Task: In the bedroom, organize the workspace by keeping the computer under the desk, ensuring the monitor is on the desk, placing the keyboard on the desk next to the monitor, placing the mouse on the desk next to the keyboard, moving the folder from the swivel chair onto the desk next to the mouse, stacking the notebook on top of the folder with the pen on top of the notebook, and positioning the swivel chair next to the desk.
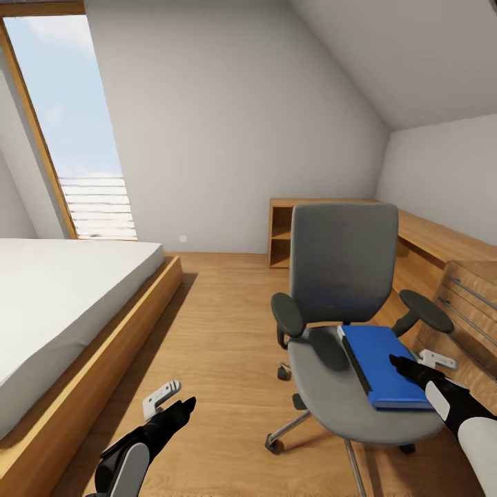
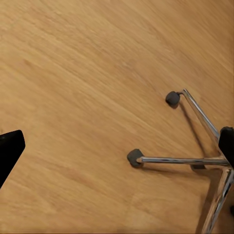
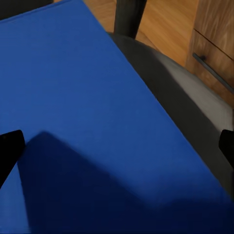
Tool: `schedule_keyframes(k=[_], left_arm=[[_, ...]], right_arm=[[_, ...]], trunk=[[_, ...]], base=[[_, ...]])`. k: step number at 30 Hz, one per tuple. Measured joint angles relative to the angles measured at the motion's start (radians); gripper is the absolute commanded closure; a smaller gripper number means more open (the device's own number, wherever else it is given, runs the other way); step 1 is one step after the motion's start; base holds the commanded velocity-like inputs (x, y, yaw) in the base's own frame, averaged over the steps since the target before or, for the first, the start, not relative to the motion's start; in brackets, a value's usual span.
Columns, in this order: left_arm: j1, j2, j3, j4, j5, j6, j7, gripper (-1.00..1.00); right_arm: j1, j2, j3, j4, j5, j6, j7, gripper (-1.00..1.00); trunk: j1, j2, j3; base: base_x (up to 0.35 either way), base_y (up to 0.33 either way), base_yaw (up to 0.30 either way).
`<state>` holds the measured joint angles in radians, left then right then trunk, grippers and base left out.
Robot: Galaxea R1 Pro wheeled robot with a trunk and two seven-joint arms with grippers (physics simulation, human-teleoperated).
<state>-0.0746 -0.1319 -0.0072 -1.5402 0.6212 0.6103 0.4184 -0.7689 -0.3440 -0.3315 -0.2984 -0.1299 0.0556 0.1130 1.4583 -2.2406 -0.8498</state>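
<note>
on the swivel chair (image 1: pixel 345 290) seat lies the folder (image 1: pixel 383 364), flat, spine toward seat centre. right gripper (image 1: pixel 407 364) sits just over its right edge, fingers spread wide, nothing pinched. left gripper (image 1: pixel 181 407) hangs over bare wood floor (image 1: pixel 221 324) beside the chair's chrome base (image 2: pixel 195 158), fingers spread, empty. bed (image 1: pixel 62 304) at left, oak drawer unit (image 1: pixel 462 304) at right.

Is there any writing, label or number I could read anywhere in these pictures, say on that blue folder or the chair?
None can be read.
Folder: its blue cover is plain in the head and right wrist views; no label shows.
Swivel chair: plain grey back, no brand mark.
Drawer unit: bare wood with handles, no text.
Wall: a small white square, too small to tell whether it bears any writing.
</note>
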Motion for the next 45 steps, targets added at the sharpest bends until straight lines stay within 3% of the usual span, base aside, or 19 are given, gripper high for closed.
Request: schedule_keyframes(k=[45], left_arm=[[0.0,0.0,0.0,0.014,0.0,0.0,0.0,-1.0]], right_arm=[[0.0,0.0,0.0,0.004,0.001,0.0,-0.001,-1.0]], trunk=[[0.0,0.0,0.0]], base=[[-0.097,0.0,0.0]])
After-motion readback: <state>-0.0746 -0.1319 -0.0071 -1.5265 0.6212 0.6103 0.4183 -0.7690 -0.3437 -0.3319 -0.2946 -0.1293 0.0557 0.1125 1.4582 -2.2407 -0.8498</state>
